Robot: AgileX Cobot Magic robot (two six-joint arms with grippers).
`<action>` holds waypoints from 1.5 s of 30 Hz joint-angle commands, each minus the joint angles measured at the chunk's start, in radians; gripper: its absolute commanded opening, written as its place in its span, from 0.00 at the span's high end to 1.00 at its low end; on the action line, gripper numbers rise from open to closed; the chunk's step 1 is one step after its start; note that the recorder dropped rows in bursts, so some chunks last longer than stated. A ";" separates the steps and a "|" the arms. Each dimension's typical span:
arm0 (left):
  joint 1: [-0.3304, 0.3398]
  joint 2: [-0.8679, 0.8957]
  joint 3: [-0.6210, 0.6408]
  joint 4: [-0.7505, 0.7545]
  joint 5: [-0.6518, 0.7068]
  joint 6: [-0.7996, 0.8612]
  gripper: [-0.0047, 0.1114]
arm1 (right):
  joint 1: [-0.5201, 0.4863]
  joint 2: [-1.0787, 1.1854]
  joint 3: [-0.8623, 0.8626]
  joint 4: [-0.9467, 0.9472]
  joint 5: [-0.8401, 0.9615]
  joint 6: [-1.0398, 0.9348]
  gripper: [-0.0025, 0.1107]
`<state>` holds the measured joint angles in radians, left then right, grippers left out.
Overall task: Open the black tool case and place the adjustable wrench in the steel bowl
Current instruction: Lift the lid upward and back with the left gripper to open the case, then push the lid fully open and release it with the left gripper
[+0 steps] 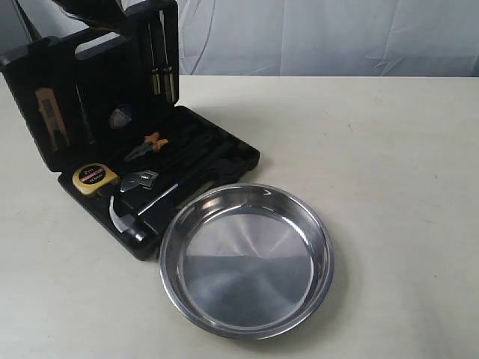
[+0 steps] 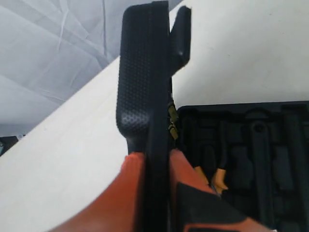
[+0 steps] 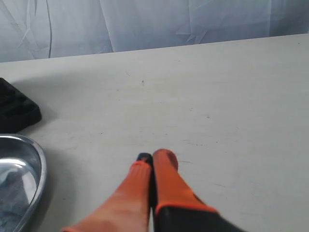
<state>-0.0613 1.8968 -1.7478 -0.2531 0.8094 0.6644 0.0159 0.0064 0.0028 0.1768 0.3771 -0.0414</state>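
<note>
One adjustable wrench [image 1: 140, 182] is lying in a recess in the base of the black tool case [image 1: 224, 158], left of centre in the exterior view. Its silver jaw head is showing just beside the yellow tape measure [image 1: 96, 178] and just above the claw hammer [image 1: 126, 215]. Its black handle is blending into the dark moulding, so its exact line is hard to tell.

Handling, as judged: rigid steel, small but dense; the polished head is likely slippery and the sleeved handle grippier. It is probably sitting snugly in its recess, so gripping across the exposed head, or the neck beside it, and lifting straight up is looking surest.

One case is standing open at upper left with its lid upright. The left gripper [image 2: 153, 157] is clamping the lid's edge between its orange fingers [image 2: 133, 166].

One steel bowl [image 1: 247, 262] is resting empty on the worktop [image 1: 389, 149] at lower centre, right against the case's near corner.

One right gripper [image 3: 152, 162] is hovering over bare worktop beside the bowl, fingers pressed together on nothing.
</note>
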 commanded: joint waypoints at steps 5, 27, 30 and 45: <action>-0.001 0.070 -0.019 0.262 -0.176 -0.019 0.96 | -0.004 -0.006 -0.003 0.001 -0.015 -0.004 0.98; 0.069 0.106 -0.019 0.483 -0.336 -0.028 0.96 | -0.004 -0.006 -0.003 0.001 -0.012 -0.004 0.98; 0.103 0.106 -0.019 0.469 -0.336 -0.033 0.96 | -0.004 -0.006 -0.003 0.001 -0.012 -0.004 0.98; 0.139 0.156 -0.019 0.385 -0.272 0.028 0.84 | -0.004 -0.006 -0.003 0.001 -0.015 -0.004 0.98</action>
<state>0.0794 2.0312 -1.7699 0.1160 0.5084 0.6798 0.0159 0.0064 0.0028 0.1768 0.3771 -0.0414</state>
